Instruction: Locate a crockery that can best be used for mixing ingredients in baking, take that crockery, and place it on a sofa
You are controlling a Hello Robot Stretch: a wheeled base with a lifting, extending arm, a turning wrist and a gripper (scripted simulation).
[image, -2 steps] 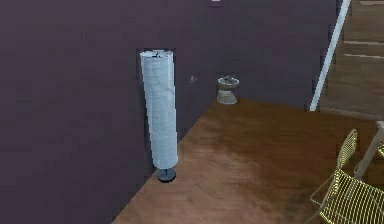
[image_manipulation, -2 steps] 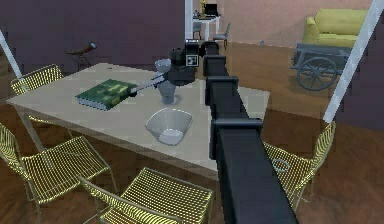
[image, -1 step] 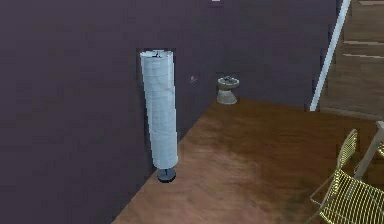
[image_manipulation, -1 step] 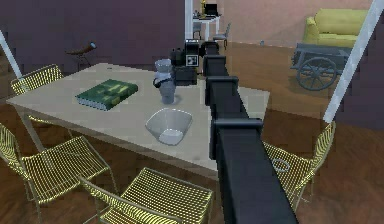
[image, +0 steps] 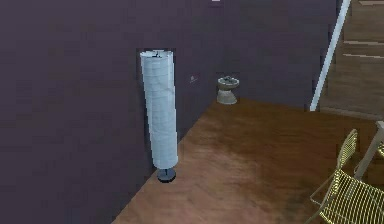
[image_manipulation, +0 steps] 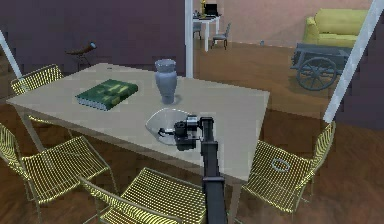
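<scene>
A clear, round bowl (image_manipulation: 158, 118) sits on the pale bench (image_manipulation: 240, 100), toward its near edge, in the arm side view. My pincer (image_manipulation: 172, 132) is right at the bowl's near rim, at the far end of my dark arm (image_manipulation: 212, 178), which rises from the bottom of that view. With the bowl lying on the bench right at the fingers, I cannot tell whether the pincer holds anything, nor whether it touches the glass.

Just beyond the bowl stands a grey vase (image_manipulation: 166, 80), upright. To the vase's left lies a green book (image_manipulation: 106, 94), flat on the bench and well apart from the bowl.

Yellow wire chairs ring the bench: one at the far left corner (image_manipulation: 40, 80), one at the near left (image_manipulation: 58, 165), one at the bottom edge (image_manipulation: 150, 195) and one at the near right (image_manipulation: 285, 172).

Through the opening beyond the bench, a yellow sofa (image_manipulation: 338, 25) stands against the back wall, with a grey wheeled cart (image_manipulation: 320, 62) in front of it.

In the forward view, a tall white cylinder floor lamp (image: 160, 105) stands against a dark purple wall. A small, squat stool-like object (image: 229, 91) sits on the floor farther back. Another yellow wire chair (image: 350, 180) shows at the lower right, on the wooden floor, below a flat wood-planked surface.
</scene>
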